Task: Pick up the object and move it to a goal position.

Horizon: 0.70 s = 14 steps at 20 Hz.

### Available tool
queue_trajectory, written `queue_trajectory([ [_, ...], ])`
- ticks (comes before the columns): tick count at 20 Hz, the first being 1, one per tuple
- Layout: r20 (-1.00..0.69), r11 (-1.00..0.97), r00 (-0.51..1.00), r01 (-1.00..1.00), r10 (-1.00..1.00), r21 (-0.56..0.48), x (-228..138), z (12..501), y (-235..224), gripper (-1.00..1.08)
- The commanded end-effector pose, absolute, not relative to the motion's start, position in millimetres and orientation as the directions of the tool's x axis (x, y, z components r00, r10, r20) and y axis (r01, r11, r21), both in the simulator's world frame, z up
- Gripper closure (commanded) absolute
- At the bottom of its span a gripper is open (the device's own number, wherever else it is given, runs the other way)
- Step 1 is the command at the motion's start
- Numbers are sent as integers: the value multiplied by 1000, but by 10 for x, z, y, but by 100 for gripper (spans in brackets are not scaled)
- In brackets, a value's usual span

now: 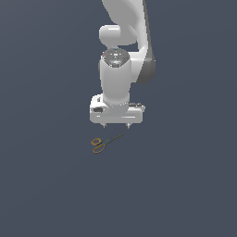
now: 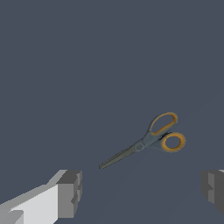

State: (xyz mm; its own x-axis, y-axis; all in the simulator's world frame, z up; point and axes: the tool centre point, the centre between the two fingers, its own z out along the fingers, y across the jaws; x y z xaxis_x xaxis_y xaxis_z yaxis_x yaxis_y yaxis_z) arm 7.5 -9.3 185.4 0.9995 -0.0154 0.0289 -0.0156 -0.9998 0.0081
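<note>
The tiny pair of scissors (image 1: 102, 143) lies flat on the dark grey floor, its two orange-yellow ring handles toward the exterior view's left and its thin dark blades pointing toward the right. It also shows in the wrist view (image 2: 151, 141). My gripper (image 1: 116, 126) hangs above and slightly behind the scissors, pointing straight down. Its fingers (image 2: 70, 192) are spread wide apart and hold nothing. The scissors lie apart from the fingers, not between them.
The plain dark grey floor (image 1: 46, 185) fills both views. The white arm (image 1: 122, 46) rises from the gripper toward the top of the exterior view. No goal marker shows.
</note>
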Motion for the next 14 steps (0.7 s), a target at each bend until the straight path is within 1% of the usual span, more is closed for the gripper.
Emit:
queue_trajectory([
  [1,29,-1000,999,-16,-15,8,75,1854,-93,-92],
  [9,25,-999,999,-29,-28,40,56,1927,-309,-92],
  [14,25,-999,999,-29,-28,42,55,1931,-319,-92],
])
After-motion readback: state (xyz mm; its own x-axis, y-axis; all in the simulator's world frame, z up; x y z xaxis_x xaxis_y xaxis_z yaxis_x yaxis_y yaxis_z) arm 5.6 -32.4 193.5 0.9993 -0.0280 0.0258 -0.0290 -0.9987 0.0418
